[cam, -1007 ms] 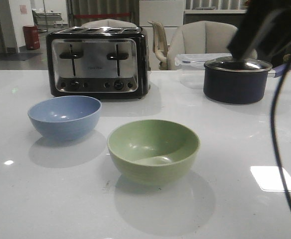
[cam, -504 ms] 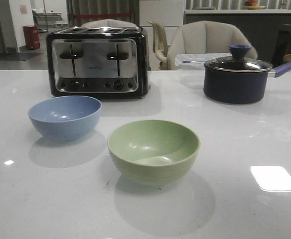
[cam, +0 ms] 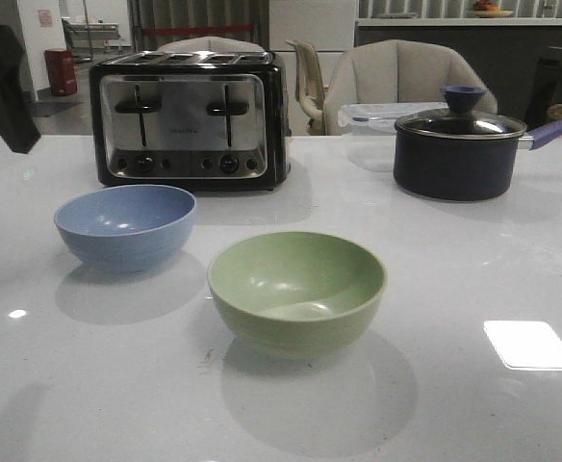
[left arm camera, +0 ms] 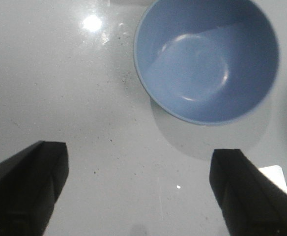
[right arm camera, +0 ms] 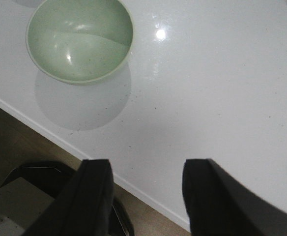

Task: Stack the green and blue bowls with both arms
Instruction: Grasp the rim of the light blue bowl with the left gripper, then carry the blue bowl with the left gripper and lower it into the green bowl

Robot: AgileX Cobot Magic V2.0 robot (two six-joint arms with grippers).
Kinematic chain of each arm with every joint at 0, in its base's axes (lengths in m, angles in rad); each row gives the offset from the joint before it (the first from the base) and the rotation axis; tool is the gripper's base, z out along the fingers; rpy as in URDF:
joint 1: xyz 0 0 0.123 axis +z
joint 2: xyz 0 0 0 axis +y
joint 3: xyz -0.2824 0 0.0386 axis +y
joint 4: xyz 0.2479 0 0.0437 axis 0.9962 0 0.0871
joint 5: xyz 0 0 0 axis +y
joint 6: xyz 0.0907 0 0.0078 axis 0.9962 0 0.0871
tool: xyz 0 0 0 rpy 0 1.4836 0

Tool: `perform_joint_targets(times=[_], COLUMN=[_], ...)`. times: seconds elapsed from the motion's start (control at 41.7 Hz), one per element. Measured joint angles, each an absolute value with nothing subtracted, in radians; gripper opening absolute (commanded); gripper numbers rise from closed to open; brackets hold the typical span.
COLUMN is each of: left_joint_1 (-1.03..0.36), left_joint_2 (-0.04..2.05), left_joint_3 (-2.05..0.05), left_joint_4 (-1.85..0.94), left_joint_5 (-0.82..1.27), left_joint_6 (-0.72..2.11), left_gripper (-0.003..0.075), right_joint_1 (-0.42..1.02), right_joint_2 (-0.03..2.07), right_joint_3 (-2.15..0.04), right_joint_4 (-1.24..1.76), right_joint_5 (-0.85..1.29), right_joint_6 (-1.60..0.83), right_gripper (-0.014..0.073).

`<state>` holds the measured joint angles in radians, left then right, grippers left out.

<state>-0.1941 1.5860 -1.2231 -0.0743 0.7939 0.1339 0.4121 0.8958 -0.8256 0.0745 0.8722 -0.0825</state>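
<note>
The dusty blue bowl point(cam: 125, 226) stands upright and empty on the white table point(cam: 454, 404), left of centre. The sage green bowl point(cam: 297, 289) stands upright and empty nearer the front, apart from it. Part of my left arm point(cam: 2, 87) shows as a black shape at the far left edge, above the table. In the left wrist view my left gripper point(left arm camera: 138, 191) is wide open and empty over bare table, short of the blue bowl point(left arm camera: 207, 59). My right gripper point(right arm camera: 148, 196) is open and empty over the table's front edge, away from the green bowl point(right arm camera: 79, 39). The right arm is out of the front view.
A chrome and black toaster point(cam: 190, 120) stands behind the blue bowl. A dark lidded saucepan point(cam: 459, 154) with a purple handle stands at the back right, with a clear plastic box point(cam: 372, 120) behind it. The table's front edge point(right arm camera: 60, 140) and the floor show under my right gripper.
The right arm and its cable, at the front view's upper right a second ago, have left the view. The left arm has come in at the upper left. The bowls have not moved.
</note>
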Motion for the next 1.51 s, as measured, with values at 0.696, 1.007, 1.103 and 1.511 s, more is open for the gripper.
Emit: perform_joint_targets(times=[0.696, 1.007, 1.103, 1.511], left_joint_1=[-0.192, -0.192, -0.192, -0.353], left_joint_2=[2.018, 2.018, 1.984, 1.684], left_joint_3=[-1.463, -1.465, -1.471, -1.499], left_joint_4=[-0.099, -0.123, -0.125, -0.195], left_joint_5=[0.666, 0.665, 0.681, 0.762], left_joint_6=[0.134, 0.132, 0.132, 0.251], left_gripper=[0.0293, 0.0099, 0.0098, 0.0098], right_joint_1=[0.412, 0.412, 0.412, 0.412], right_joint_2=[0.896, 0.896, 0.896, 0.896], right_joint_3=[-0.826, -0.826, -0.826, -0.826], right_joint_4=[0.075, 0.075, 0.075, 0.075], right_joint_5=[0.873, 0.873, 0.873, 0.873], right_joint_6=[-0.083, -0.083, -0.083, -0.083], right_gripper=[0.0442, 0.0442, 0.0442, 0.0442])
